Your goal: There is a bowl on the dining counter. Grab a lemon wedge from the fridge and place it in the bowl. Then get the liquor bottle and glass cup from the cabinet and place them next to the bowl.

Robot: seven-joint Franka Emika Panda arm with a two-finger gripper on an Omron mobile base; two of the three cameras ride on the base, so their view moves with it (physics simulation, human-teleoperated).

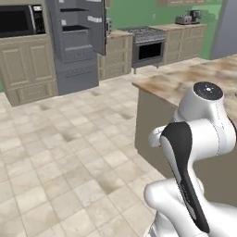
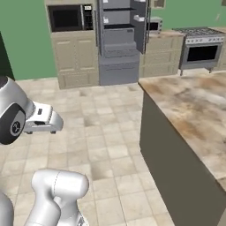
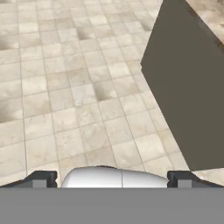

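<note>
The fridge stands at the far wall with its upper doors swung open, showing grey shelves and white door shelves. The dining counter runs along my right, and its dark grey base shows in the hand view. My gripper hangs above the tiled floor beside the counter's corner. It is open, with its fingertips far apart and nothing between them. The bowl, lemon wedge, liquor bottle and glass cup are out of view.
A built-in microwave sits left of the fridge over beige cabinets. A stove stands to the fridge's right. Small appliances rest on the far worktop. Tiled floor stretches from me to the fridge.
</note>
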